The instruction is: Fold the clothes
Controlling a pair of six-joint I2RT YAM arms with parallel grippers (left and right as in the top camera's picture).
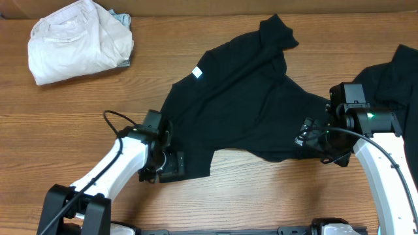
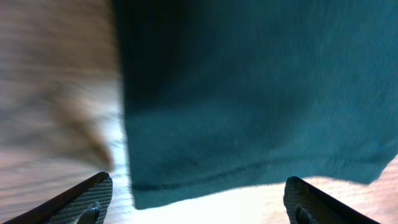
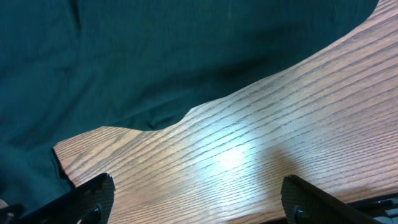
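A black garment with a small white label lies spread and rumpled across the middle of the table. A second black garment sits at the right edge, and a cream-white bundle at the far left. My left gripper is at the spread garment's lower left corner. In the left wrist view it is open, its fingers wide apart over bare wood just short of the hem. My right gripper is at the garment's lower right edge, open over wood, with the cloth ahead.
The wooden table shows bare boards along the front between the two arms. The right arm's white link stands next to the second black garment. A cardboard-coloured wall runs along the far edge.
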